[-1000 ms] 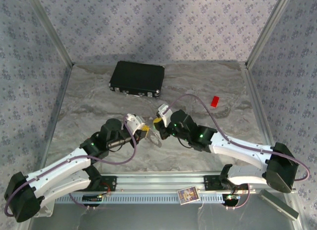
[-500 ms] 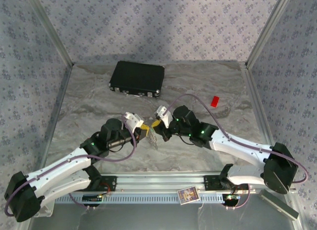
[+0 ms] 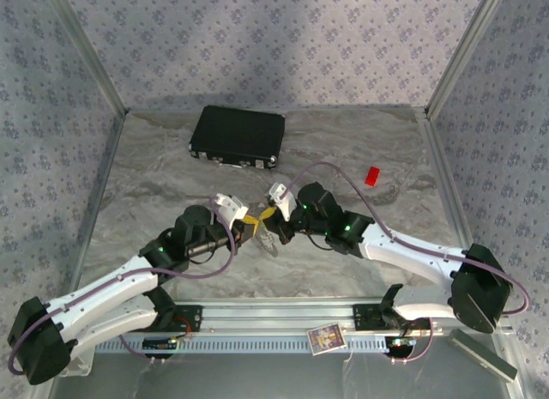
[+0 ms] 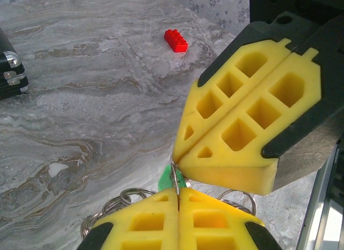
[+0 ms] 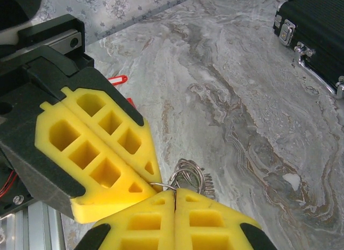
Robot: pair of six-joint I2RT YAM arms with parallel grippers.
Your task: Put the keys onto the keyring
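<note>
From above, the left gripper (image 3: 250, 221) and right gripper (image 3: 267, 215) meet tip to tip over the middle of the table (image 3: 171, 176). The keyring (image 3: 271, 239) sits just below their tips as a pale tangle of wire; from there its parts are too small to sort out, and so is whether it hangs or rests on the table. The case (image 3: 238, 136) lies shut well behind them; the red block (image 3: 371, 176) is well apart to the right; a card (image 3: 326, 338) leans on the rail (image 3: 257, 317) at the near edge.

The left wrist view brings the meeting point close. The left gripper's yellow pads (image 4: 215, 223) are clenched flat together; a thin wire loop of the keyring rises out of their seam and touches the right gripper's tip, whose pads are pressed together as well. The green key (image 4: 166, 180) shows its head just behind that loop, between the two tips; which gripper has it I cannot tell. More rings fan out on both sides below the pads.

The right wrist view gives the other side. The right gripper's pads are clenched on the same thin wire, which runs across to the left tip; a stacked coil of rings sits just beyond the pads; a small red piece lies on the table past the left gripper, and what it is I cannot tell.
</note>
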